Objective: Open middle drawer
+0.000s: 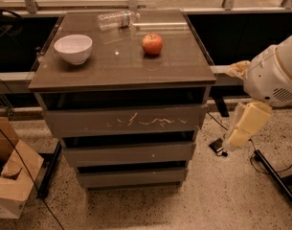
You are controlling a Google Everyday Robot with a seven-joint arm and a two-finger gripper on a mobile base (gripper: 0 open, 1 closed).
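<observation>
Scene: a grey-brown drawer cabinet fills the centre of the frame, and its tabletop carries a white bowl at upper left, a red apple right of centre, and a clear plastic bottle lying on its side at the back.
Middle drawer: the middle drawer is the wide, plain front in the lower centre. It sits below the taller scratched top drawer and above the narrower bottom drawer, and it looks fully pushed in.
Gripper: the gripper hangs at the right of the frame on the end of a pale arm link. It is well apart from the cabinet, roughly level with the scratched top drawer, and touches nothing.
Gripper state: it is spread wide open.
Task progress: by the look of it, the approach has begun but the drawer is untouched.
Handling: the front is a stiff, flat panel with no handle, and its smooth face would probably let a pushing contact slide. The drawer looks wide and fairly heavy, so it is likely to run on rails and resist a skewed pull.
Where to hold: the best place appears to be the top edge of the front, reached through the dark gap just above it, near the middle so the pull stays straight.
Risks: hooking the scratched front above by mistake, or slipping off the thin edge.
Floor: a cardboard box stands at lower left and a small dark object lies just beside the gripper.
</observation>
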